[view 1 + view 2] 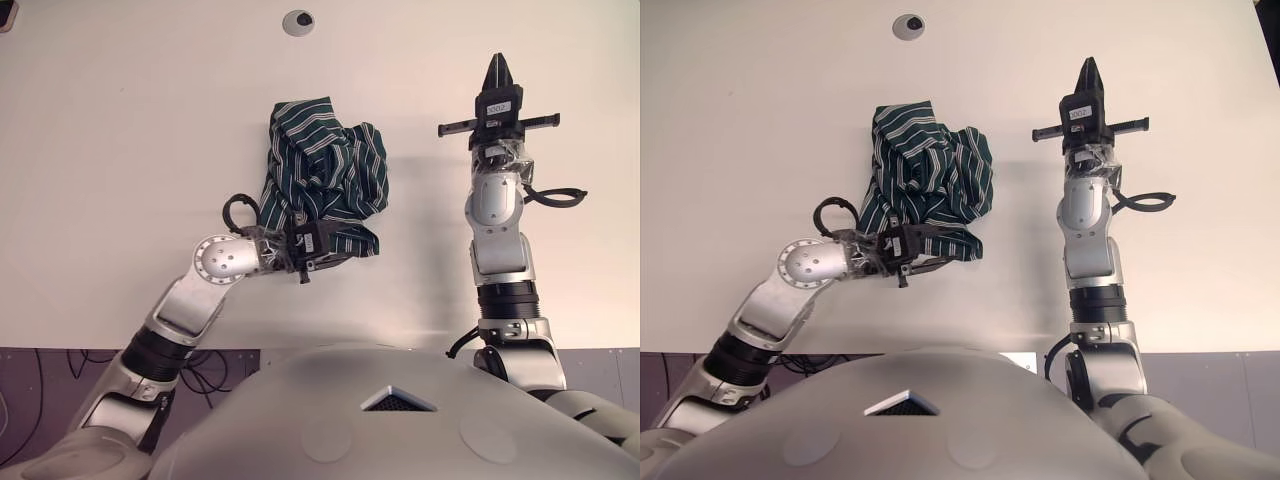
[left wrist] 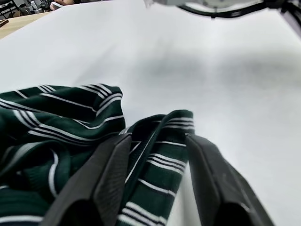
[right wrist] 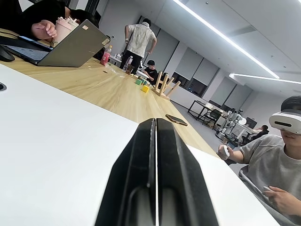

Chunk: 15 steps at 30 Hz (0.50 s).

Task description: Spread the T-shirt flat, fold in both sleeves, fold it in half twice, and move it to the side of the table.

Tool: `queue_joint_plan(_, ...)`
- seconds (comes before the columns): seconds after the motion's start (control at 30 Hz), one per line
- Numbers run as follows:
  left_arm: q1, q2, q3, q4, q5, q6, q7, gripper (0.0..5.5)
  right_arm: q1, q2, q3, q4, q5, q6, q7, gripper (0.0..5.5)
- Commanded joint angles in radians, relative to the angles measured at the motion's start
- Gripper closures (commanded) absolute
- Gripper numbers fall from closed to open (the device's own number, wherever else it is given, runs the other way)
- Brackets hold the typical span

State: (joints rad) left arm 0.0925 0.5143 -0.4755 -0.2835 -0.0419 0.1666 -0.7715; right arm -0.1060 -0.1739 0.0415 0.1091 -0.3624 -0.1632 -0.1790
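A dark green T-shirt point(image 1: 325, 165) with white stripes lies crumpled in a heap at the middle of the white table point(image 1: 120, 150). My left gripper point(image 1: 343, 249) is at the heap's near edge, open, its two fingers point(image 2: 108, 174) straddling a fold of the striped hem point(image 2: 160, 155). The fabric lies between them without being pinched. To the right of the shirt and well apart from it, my right gripper point(image 1: 498, 62) points toward the far side of the table. Its fingers point(image 3: 141, 160) are pressed together with nothing held.
A small round grey fitting point(image 1: 298, 22) sits in the tabletop at the far side. The table's near edge point(image 1: 100, 347) runs just in front of my arms, with cables below it. Bare white surface lies to the left and right of the shirt.
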Motion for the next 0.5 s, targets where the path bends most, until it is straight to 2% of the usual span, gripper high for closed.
queue_joint_plan(0.03,-0.019,-0.027,-0.036,0.050,0.028,0.002,-0.003,3.23,-0.014,-0.009,0.008,-0.008,-0.012,0.004,0.002,5.50)
queue_joint_plan(0.23,-0.044,-0.061,-0.087,0.113,0.062,0.024,-0.011,3.23,-0.023,-0.005,0.017,0.000,-0.017,0.006,-0.001,5.50)
queue_joint_plan(0.37,-0.028,-0.055,-0.092,0.058,-0.001,0.093,-0.061,3.23,-0.025,-0.003,0.023,0.000,-0.019,0.007,-0.001,5.50)
queue_joint_plan(0.5,-0.043,-0.040,-0.117,0.076,0.042,0.143,-0.056,3.23,-0.022,-0.004,0.026,-0.005,-0.021,0.010,-0.002,5.50)
